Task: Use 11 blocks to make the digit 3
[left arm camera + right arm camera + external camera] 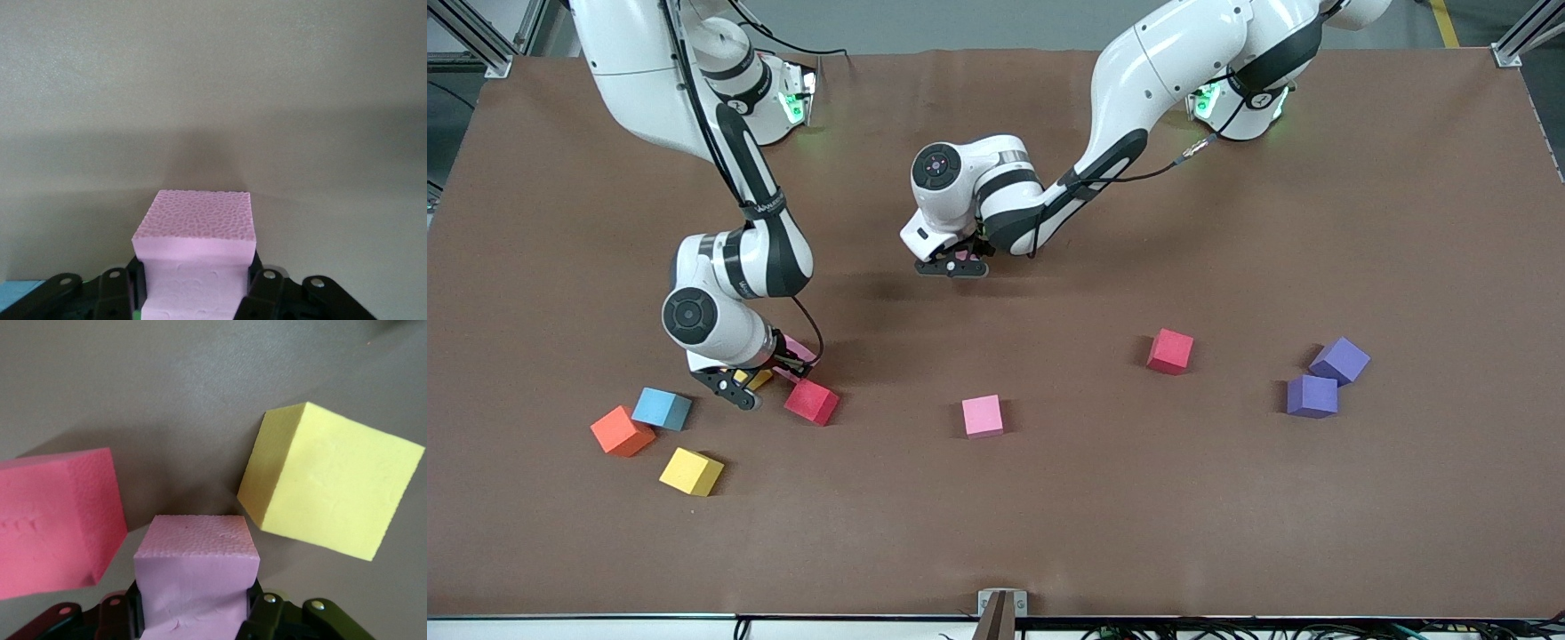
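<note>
The left gripper [955, 263] hangs low over the middle of the tabletop [1049, 498], its fingers [113, 293] clamped on a pink block [195, 253]; from the front only a sliver of pink shows under the wrist. A corner of light blue [17, 293] peeks in at the edge of the left wrist view, too cut off to make out.

The right gripper [760, 384] is down near the right arm's end of the tabletop, fingers [263, 617] closed on another pink block [197, 577] that the arm mostly hides from the front. Just beside it sit a red block [812, 401] and a yellow block [330, 480] (barely a scrap of yellow in the front view).

Loose cubes lie scattered: a blue block [663, 408] touching an orange cube [623, 431], a second yellow block [691, 471], a third pink block [983, 416] near the middle, another red block [1170, 351], and two purple blocks [1325, 378] close together toward the left arm's end. No digit 3 is formed yet.
</note>
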